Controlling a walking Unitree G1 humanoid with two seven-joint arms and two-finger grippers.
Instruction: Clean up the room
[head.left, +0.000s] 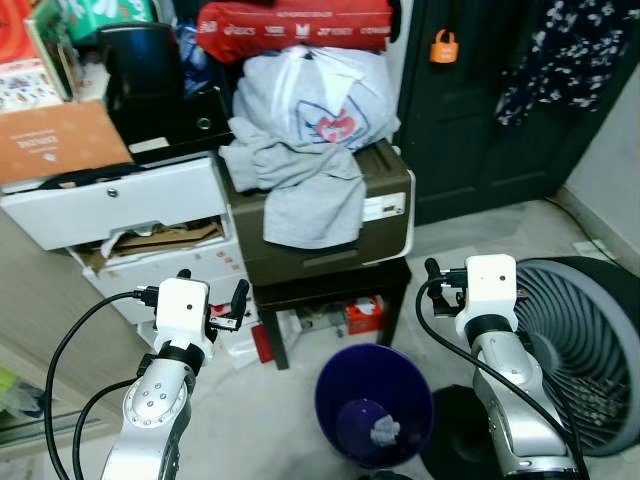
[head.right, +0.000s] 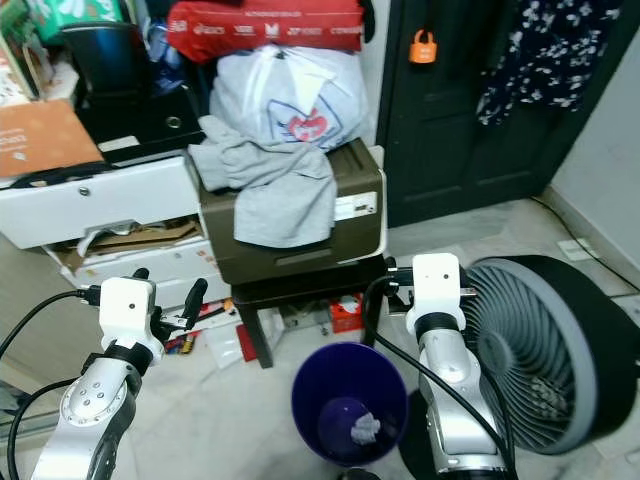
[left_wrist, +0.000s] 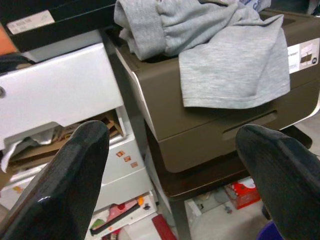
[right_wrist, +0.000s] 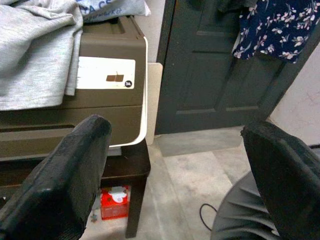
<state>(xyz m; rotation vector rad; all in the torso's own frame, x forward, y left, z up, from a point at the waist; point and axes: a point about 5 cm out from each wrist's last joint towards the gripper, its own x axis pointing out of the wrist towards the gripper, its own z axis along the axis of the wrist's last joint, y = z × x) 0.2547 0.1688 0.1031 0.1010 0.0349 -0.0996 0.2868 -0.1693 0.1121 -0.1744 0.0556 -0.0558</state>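
Note:
A grey shirt (head.left: 305, 190) lies crumpled and draped over the front of a brown printer (head.left: 385, 205), which stands on a low dark table (head.left: 330, 285). On the floor in front of the table, a purple bin (head.left: 340, 385) holds a crumpled white paper (head.left: 385, 431). My left gripper (left_wrist: 175, 175) is open and empty, raised before the white drawers and pointing toward the printer. My right gripper (right_wrist: 175, 175) is also open and empty, to the right of the bin, facing the printer's right corner and the door.
White drawers (head.left: 120, 200) stand half open at the left, with a cardboard box on top. A white bag (head.left: 310, 95) and a red bag (head.left: 295, 25) are piled behind the shirt. A large grey fan (head.left: 585, 340) lies at the right. A red box (head.left: 362, 315) and small litter lie under the table.

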